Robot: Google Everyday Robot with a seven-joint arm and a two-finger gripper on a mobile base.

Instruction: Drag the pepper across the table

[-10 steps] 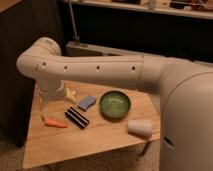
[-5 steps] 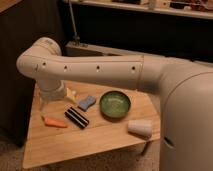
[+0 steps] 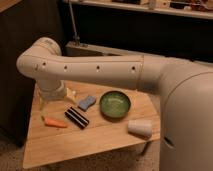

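Note:
The pepper (image 3: 54, 122), small, orange-red and tapered, lies on the left part of the light-wood table (image 3: 100, 140). My white arm reaches in from the right, bends at the far left and points down. The gripper (image 3: 46, 103) hangs high over the table's back left corner, just behind and slightly left of the pepper. It does not touch the pepper.
A black striped block (image 3: 76, 117) lies right of the pepper. A blue sponge (image 3: 86, 102) and a green bowl (image 3: 115, 104) sit mid-table. A white cup (image 3: 139, 128) lies on its side near the right front edge. Dark cabinets stand behind and to the left.

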